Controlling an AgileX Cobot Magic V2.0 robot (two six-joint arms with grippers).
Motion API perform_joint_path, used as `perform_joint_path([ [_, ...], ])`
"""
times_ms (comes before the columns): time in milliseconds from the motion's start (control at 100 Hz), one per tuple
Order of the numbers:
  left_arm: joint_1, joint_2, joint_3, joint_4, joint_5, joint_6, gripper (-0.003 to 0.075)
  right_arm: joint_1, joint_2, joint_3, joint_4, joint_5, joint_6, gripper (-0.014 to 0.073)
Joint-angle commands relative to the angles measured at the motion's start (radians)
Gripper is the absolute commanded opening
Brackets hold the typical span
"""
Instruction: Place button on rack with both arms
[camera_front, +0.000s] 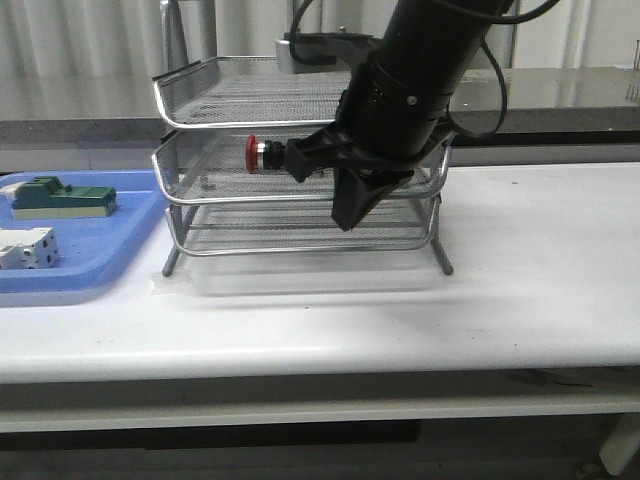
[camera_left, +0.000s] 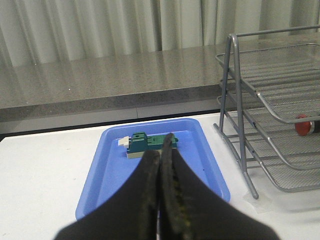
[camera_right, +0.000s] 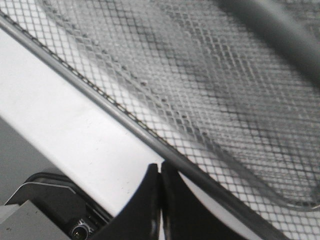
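The button (camera_front: 265, 153) lies on the rack's (camera_front: 200, 190) middle tier beside my closed, empty right pincer; on its side, it may roll off. Left pincer (camera_left: 161, 165) is pressed together.

The button (camera_front: 262, 153) has a red head, silver collar and black body. The rack (camera_front: 200, 100) is silver diamond-pattern mesh. Both arms are black. Left of the right gripper (camera_front: 330, 190), a blue tray (camera_front: 120, 255) holds a green block (camera_front: 62, 197) and a white module (camera_front: 25, 248).
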Motion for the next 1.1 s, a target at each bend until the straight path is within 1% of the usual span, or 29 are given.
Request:
perform_joint_path([
  [0, 0.001, 0.005, -0.026, -0.016, -0.077, -0.009, -0.0020, -0.009, -0.051, -0.037, -0.020, -0.080, 0.002, -0.0055],
  [120, 0.001, 0.005, -0.026, -0.016, -0.077, -0.009, -0.0020, -0.009, -0.052, -0.037, -0.019, -0.034, 0.014, -0.0055],
  [270, 0.001, 0.005, -0.026, -0.016, -0.077, -0.009, -0.0020, -0.006, -0.066, -0.037, 0.016, 0.049, 0.014, -0.0055],
  [490, 0.001, 0.005, -0.026, -0.016, -0.077, -0.009, -0.0020, -0.007, -0.151, -0.021, 0.010, 0.114, 0.047, -0.0055],
  [540, 0.001, 0.005, -0.026, -0.016, -0.077, -0.009, -0.0020, -0.009, -0.181, -0.004, -0.011, 0.118, 0.067, -0.0055],
  [620, 0.001, 0.005, -0.026, -0.016, -0.077, -0.009, -0.0020, -0.009, -0.235, 0.038, -0.083, 0.114, 0.117, -0.0055],
  [740, 0.001, 0.005, -0.026, -0.016, -0.077, -0.009, -0.0020, -0.012, -0.344, 0.127, -0.210, 0.099, 0.238, -0.0055],
  [850, 0.001, 0.005, -0.026, -0.016, -0.077, -0.009, -0.0020, -0.044, -0.446, 0.198, -0.298, 0.089, 0.320, -0.0055],
  [920, 0.001, 0.005, -0.026, -0.016, -0.077, -0.009, -0.0020, -0.079, -0.512, 0.238, -0.321, 0.089, 0.344, -0.0055],
  [1090, 0.001, 0.005, -0.026, -0.016, -0.077, -0.009, -0.0020, -0.190, -0.666, 0.329, -0.321, 0.095, 0.344, -0.0055],
])
